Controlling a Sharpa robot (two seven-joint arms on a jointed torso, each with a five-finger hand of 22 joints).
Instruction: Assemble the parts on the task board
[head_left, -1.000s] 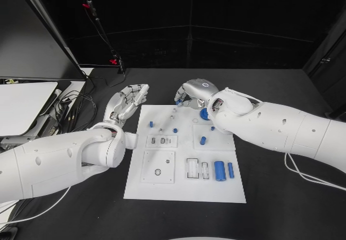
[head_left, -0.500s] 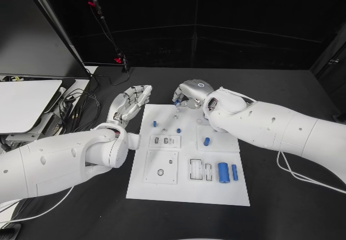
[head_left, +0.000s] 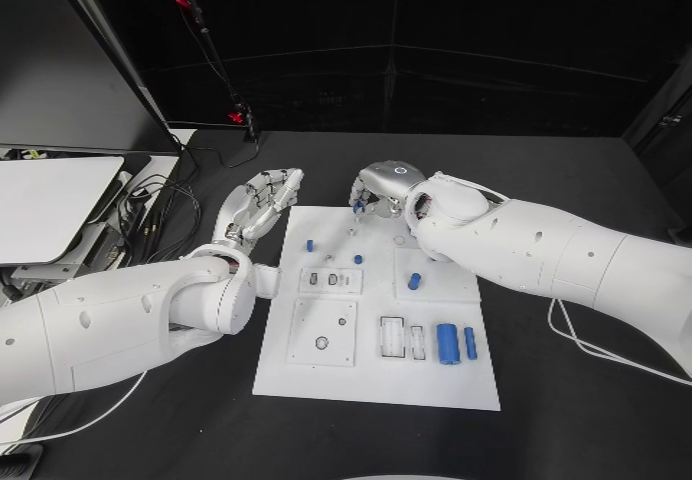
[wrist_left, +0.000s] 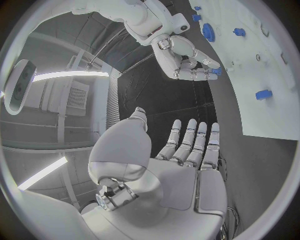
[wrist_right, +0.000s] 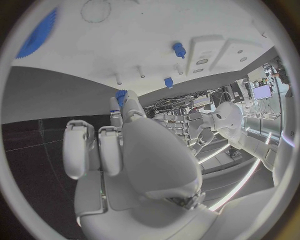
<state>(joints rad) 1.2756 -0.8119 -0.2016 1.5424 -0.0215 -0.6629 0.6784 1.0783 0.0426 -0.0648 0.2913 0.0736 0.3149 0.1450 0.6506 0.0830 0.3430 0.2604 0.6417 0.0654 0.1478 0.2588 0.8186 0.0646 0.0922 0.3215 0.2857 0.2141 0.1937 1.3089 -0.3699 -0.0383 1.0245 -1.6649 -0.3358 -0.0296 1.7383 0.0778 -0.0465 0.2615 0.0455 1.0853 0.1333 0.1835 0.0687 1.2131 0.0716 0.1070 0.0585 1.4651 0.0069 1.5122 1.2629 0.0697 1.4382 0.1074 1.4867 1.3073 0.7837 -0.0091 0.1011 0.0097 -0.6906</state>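
Left hand (head_left: 261, 203) of mine lies flat with straight fingers side by side, holding nothing, over the black table (head_left: 577, 180) just beside the far left corner of the white rectangular task board (head_left: 378, 385). My right hand (head_left: 384, 188) hovers at the board's far edge, pinching a small blue part (head_left: 358, 206) between its fingertips; the other fingers curl in. Nearer me, blue cylindrical parts (head_left: 449, 343) lie on the board.

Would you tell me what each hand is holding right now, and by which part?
The right hand pinches a small blue part at its fingertips; which end cannot be told. The left hand holds nothing.
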